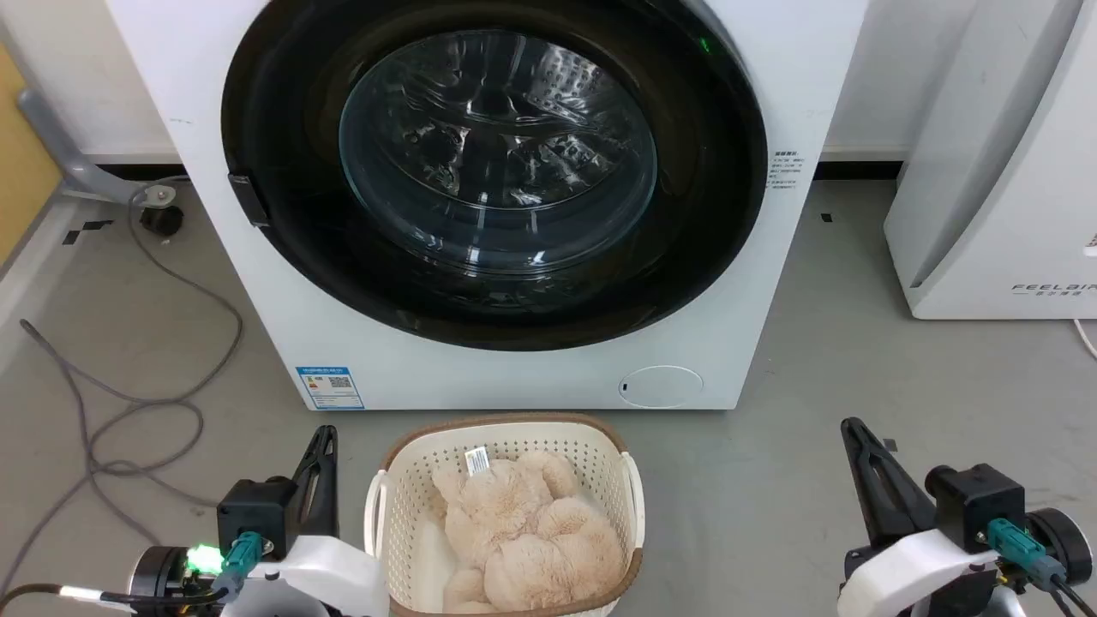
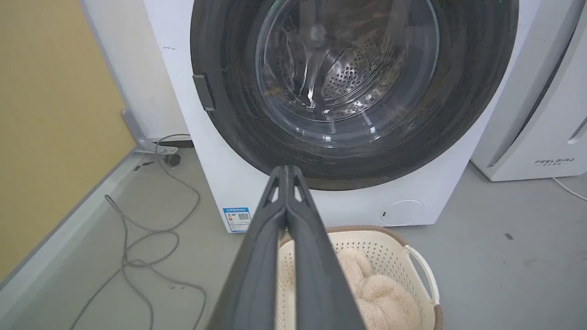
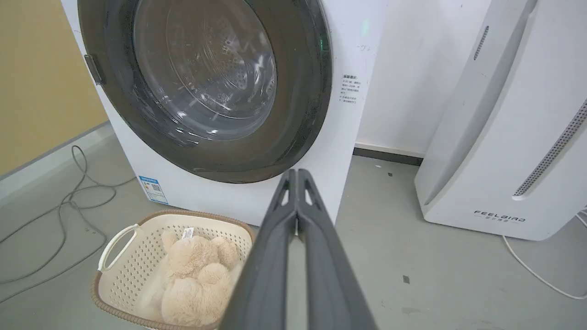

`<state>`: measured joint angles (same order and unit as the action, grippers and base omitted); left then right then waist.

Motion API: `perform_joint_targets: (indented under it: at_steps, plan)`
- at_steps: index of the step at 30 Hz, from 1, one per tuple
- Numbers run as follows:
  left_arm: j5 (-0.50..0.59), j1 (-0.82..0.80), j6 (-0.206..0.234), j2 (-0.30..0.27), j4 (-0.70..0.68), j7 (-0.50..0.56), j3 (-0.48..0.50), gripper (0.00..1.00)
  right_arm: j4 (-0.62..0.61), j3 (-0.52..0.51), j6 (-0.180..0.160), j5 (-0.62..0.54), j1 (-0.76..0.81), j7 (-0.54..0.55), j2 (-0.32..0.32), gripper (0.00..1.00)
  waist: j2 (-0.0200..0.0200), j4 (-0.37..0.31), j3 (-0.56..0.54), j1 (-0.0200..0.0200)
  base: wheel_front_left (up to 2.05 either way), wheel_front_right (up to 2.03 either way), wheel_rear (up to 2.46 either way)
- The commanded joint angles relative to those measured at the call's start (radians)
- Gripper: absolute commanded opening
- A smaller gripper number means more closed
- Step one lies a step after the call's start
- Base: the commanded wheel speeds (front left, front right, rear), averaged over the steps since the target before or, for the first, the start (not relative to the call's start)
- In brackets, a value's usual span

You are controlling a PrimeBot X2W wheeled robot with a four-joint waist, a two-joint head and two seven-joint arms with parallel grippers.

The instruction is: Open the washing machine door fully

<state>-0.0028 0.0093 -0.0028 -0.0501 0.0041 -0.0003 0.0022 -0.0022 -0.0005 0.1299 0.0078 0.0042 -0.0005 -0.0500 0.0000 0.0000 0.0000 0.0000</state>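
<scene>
The washing machine door (image 1: 493, 171) sits shut ahead of me, nothing begun. My left gripper (image 1: 322, 439) and right gripper (image 1: 853, 428) hang low, fingers pressed together, empty. Next, I judge, the left must reach the dark tab (image 1: 248, 200) on its rim

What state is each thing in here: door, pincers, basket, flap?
washing machine door, closed, untouched.
left pincer, shut, empty, short of the door.
right pincer, shut, empty, short of the door.
basket, upright, holding a plush toy.
small round flap, closed.
</scene>
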Motion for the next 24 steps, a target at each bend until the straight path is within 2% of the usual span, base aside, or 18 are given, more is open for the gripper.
perform_joint_targets:
  at_steps: [1, 24]
  plan:
    - [0.003, -0.009, 0.003, 0.000, -0.004, 0.000, -0.002, 0.00, 0.002, 0.000, 0.001, -0.008, -0.004, 0.000, 0.000, 0.00, 0.0000, 0.000, 0.000, 0.0000, 0.00, 0.00, 0.00]
    - [0.003, -0.009, 0.003, 0.000, -0.004, 0.000, -0.002, 0.00, 0.002, 0.000, 0.001, -0.008, -0.004, 0.000, 0.000, 0.00, 0.0000, 0.000, 0.000, 0.0000, 0.00, 0.00, 0.00]
